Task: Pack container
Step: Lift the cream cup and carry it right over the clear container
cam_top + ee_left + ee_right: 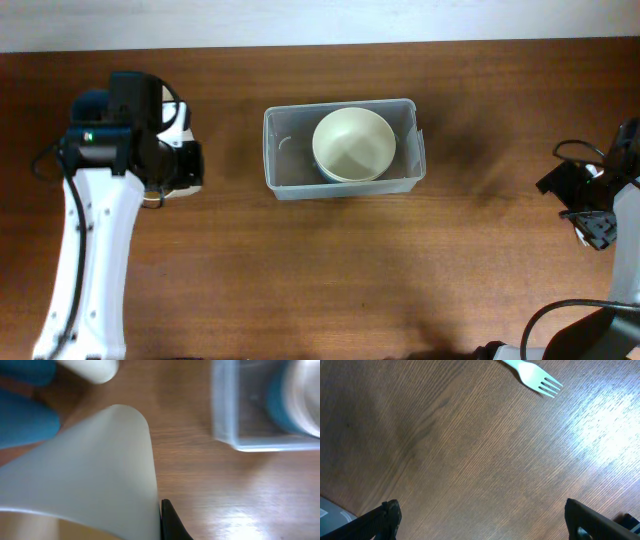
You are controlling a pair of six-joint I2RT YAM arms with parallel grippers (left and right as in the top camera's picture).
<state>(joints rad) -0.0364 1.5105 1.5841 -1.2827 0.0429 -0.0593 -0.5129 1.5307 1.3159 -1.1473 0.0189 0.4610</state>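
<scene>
I think I am in the middle of the packing. The container (285,160) sits in the middle of the worktop (330,270), close to the far edge. A cream bowl (352,143) is inside it, and my left wrist camera shows a blue bowl (280,405) under that one. My left gripper (178,165) is near the left edge of the worktop, well apart from the container. It is closed, and it looks like it is pinching the thin wall of a pale bowl (90,475), which fills much of that camera. Some blue shapes (25,415) sit behind it, but they are too blurry for me to name. My right gripper (482,510) is wide open and holds nothing. It hangs over bare wood near the right edge, and a white fork (532,375) lies on the worktop ahead of it. For the next move I would lift the pale bowl and carry it across to the container. Then I would lower it level so it nests in the cream bowl. It must clear the container's rim. I must also keep the grip tight, because a thin wall can slip.
</scene>
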